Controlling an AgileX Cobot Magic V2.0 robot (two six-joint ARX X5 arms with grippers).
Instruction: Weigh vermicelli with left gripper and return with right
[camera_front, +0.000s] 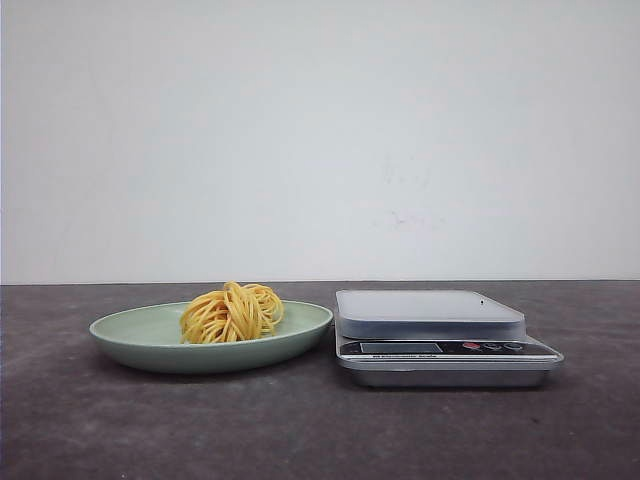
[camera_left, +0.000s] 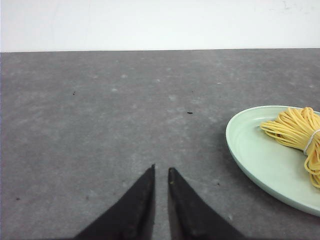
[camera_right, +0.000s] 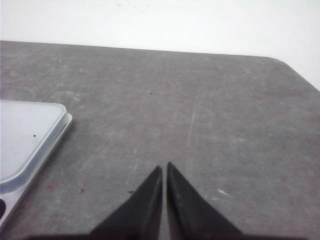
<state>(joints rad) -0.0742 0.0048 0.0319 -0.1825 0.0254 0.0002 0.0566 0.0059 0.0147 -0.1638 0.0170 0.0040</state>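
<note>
- A pale green plate (camera_front: 140, 335) stands left of centre in the front view.
- A silver kitchen scale (camera_front: 440, 335) is just beside it, to the right.
- The dark grey bench (camera_front: 320, 430) carries both, under a white wall (camera_front: 320, 130).

My front camera sits low, near table (camera_front: 320, 430) level, looking straight ahead at a white wall (camera_front: 320, 140); the plate (camera_front: 140, 335) and scale (camera_front: 440, 335) fill its middle, fairly close. My left wrist camera looks forward and down over its fingers (camera_left: 142, 205) onto bare table, catching the plate's edge at one side, which it shares with the front view. My right wrist camera looks the same way over its fingers (camera_right: 145, 205), catching the scale's corner, also shared with the front view. The two wrist views share only table and wall.
</note>
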